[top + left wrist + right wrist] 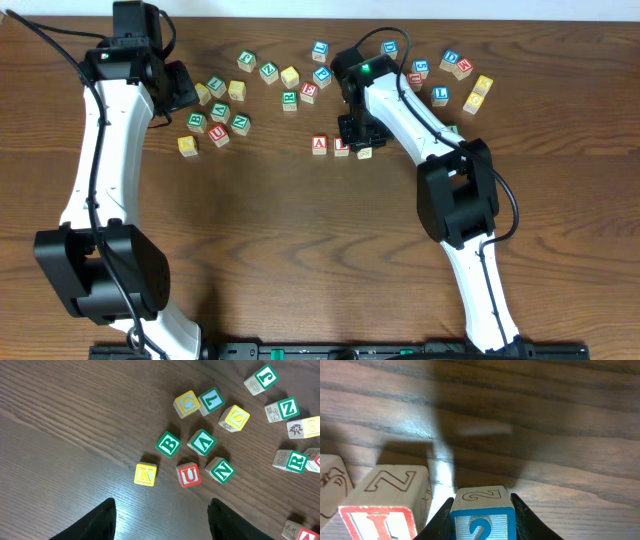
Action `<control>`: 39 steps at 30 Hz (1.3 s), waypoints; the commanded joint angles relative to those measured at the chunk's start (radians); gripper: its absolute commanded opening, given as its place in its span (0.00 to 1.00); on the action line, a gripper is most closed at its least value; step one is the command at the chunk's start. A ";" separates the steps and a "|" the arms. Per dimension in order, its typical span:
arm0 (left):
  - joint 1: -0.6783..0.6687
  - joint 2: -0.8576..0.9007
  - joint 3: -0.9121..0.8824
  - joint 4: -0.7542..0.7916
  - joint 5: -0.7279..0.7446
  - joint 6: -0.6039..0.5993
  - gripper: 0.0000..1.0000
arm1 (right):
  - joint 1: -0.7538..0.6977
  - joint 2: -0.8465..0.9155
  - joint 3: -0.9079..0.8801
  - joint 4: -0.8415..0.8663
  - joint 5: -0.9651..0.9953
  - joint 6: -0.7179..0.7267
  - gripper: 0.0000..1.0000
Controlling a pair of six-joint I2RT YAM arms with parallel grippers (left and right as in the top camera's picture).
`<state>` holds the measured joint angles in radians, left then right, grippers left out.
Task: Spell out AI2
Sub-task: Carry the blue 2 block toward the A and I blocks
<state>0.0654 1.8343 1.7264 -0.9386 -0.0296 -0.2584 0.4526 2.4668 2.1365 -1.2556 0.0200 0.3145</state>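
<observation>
**Right wrist view, foreground.** The 2 block (481, 510), its blue-framed face toward the lens, sits between the fingers of the right gripper (481, 521). The jaws are closed to the block's width and press its left and right sides. Just to its left stands the red-framed I block (379, 519), with one finger in the gap between the two. Whether the 2 block already rests on the wood cannot be told.

**Overhead view.** The A block (320, 143) and the I block stand side by side near the middle of the table (300, 250). The right gripper is over the next place in the row and hides most of the 2 block.

**Handling (judged).** The block is a small wooden cube, likely light, rigid and not fragile. Its flat, parallel faces suit a pinch across two opposite sides, taken at mid-height so that it does not twist. The painted faces may be slightly slick.

**Left wrist view.** The left gripper (162, 520) has its fingers spread wide and holds nothing. It hovers over bare wood just short of the K block (145, 474) and the U block (189, 475), well apart from the row.
</observation>
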 commanded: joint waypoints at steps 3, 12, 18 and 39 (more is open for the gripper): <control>0.003 -0.024 -0.011 -0.001 -0.009 -0.005 0.59 | 0.007 -0.014 -0.020 0.041 -0.005 0.033 0.28; 0.003 -0.024 -0.011 0.002 -0.009 -0.005 0.59 | 0.014 -0.014 -0.020 0.069 -0.005 0.032 0.35; 0.003 -0.024 -0.011 0.005 -0.009 -0.005 0.59 | 0.011 -0.015 -0.013 0.069 -0.005 0.032 0.19; 0.003 -0.024 -0.011 0.005 -0.009 -0.005 0.59 | 0.011 -0.026 0.001 0.418 0.178 -0.024 0.08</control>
<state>0.0654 1.8343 1.7264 -0.9340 -0.0296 -0.2584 0.4530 2.4668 2.1273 -0.9031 0.1223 0.3183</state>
